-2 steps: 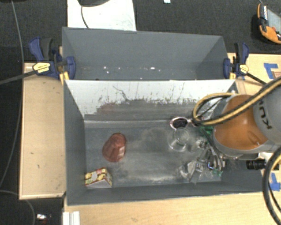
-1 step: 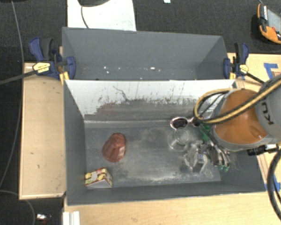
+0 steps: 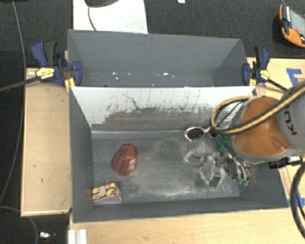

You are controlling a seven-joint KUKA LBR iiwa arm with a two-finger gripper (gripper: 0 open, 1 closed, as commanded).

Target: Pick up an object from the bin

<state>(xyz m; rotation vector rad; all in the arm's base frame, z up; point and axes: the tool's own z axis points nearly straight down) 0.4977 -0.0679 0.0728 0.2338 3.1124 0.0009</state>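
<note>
Camera view: the gripper (image 3: 215,173) sits low at the right of the bin (image 3: 152,179), just beside a clear cup-like thing (image 3: 194,150) (whether the gripper is spread or closed cannot be told). The thing's long axis seems to point toward the far wall; a sound grasp should close across it.

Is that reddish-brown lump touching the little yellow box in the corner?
Apart. The camera view shows bare bin floor between the reddish-brown lump and the yellow box.
</note>
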